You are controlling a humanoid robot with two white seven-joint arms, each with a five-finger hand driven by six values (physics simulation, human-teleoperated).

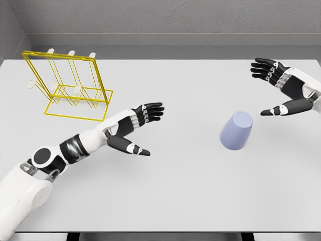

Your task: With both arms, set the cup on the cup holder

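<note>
Right robot hand (281,90) spread empty beside upside-down cup (235,131), base tilted toward camera, left robot hand (133,131) open

Table centre: bare white table (175,196) between both hands, open passage.
Cup: lavender cup (236,130) stands alone right of centre, free room on every side.
Rack: yellow wire cup holder (67,88) blocks far-left corner.
Right hand (283,90): apart from cup, gap between.
Left hand (135,128): well apart from cup.

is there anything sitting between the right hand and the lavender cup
Nothing visible. Only bare white table lies between the open right hand and the lavender plastic cup, which sits just left of the thumb.
</note>
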